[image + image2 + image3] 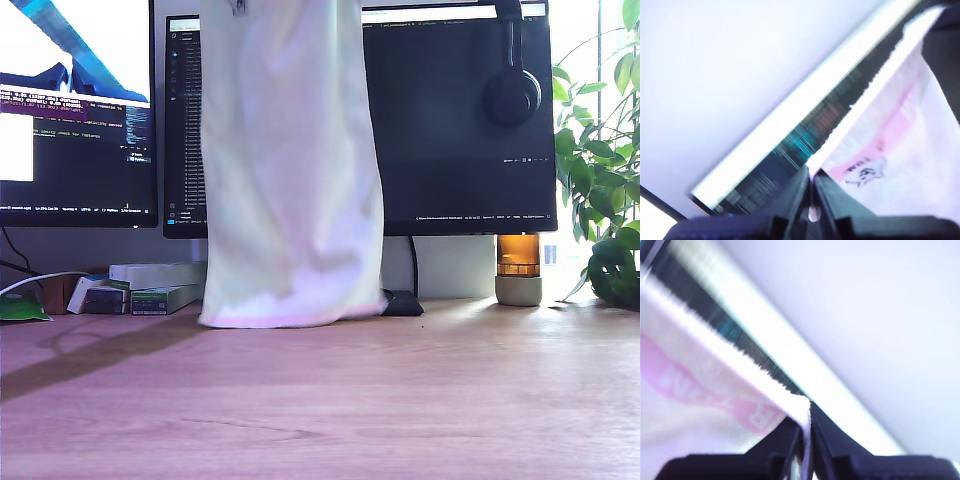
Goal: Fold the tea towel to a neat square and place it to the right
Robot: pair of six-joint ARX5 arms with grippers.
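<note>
The soft, fluffy white terry tea towel with faint pink and mint bands (292, 170) hung full length, its long axis running from 12 to 6 o'clock. Its hem just brushed the pale wood worktop (400, 400). My first gripper (811, 176) and my second gripper (805, 416) each had their fingers clamped on a top corner, so the cloth lay straight below both, neither arm nearer.

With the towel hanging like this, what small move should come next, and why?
Probably lower both arms together and draw the tea towel out flat on the desk. My first gripper and my second gripper each pinch a top corner, the cloth hangs full length before the monitor, and its bottom hem seems to touch the desk, unfolded.
</note>
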